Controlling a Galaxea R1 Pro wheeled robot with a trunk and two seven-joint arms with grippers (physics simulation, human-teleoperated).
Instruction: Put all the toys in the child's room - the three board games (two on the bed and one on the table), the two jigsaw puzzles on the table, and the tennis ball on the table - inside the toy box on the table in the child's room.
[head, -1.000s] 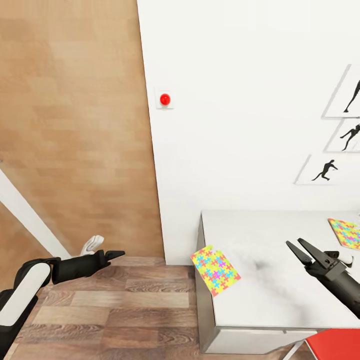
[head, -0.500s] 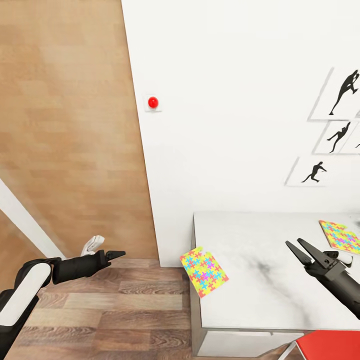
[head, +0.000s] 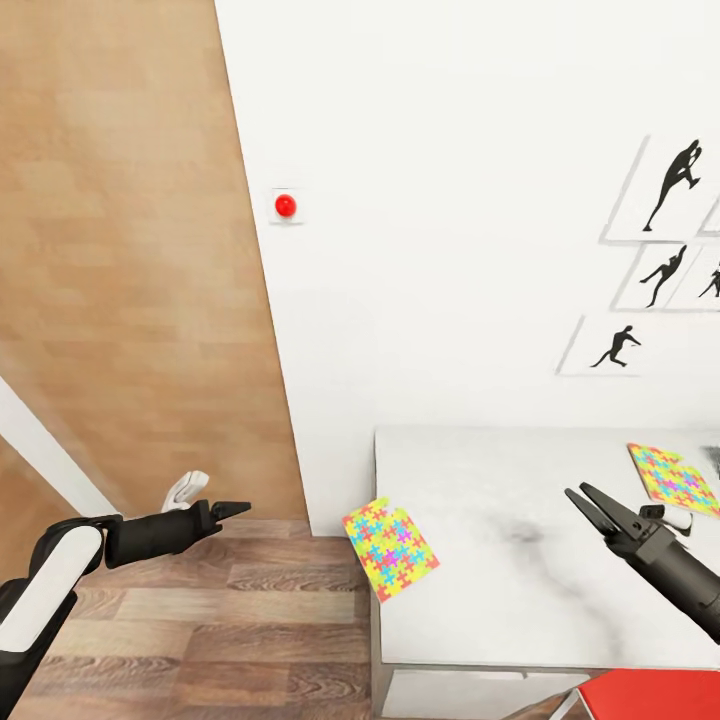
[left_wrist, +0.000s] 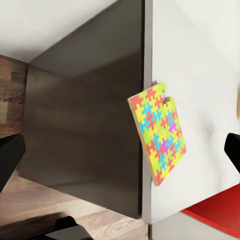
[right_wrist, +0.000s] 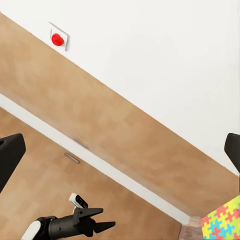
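Bright puzzle colours mark the two things I can reach for right now. One jigsaw puzzle (head: 390, 548) hangs over the left edge of the table (head: 500, 590), part of it past the edge above the wooden floor (head: 220, 630); the left wrist view shows it (left_wrist: 159, 141) overlapping the tabletop's edge beside the dark side panel (left_wrist: 85, 130). The second jigsaw puzzle (head: 675, 478) lies flat farther back on the table, near the right side of the head view. I cannot see the toy box, the ball or any board game here.

My right gripper (head: 597, 505) hovers above the tabletop with its fingers spread, empty, between the two puzzles. My left gripper (head: 235, 510) hangs out over the floor, well apart from the table; its fingers are spread wide open.

The risk I see is the overhanging puzzle. If I come at it from the table side and nudge it outward, it could slide off and drop to the floor. A thin flat board is also hard to pinch off a surface, so a careless closing may only push it.
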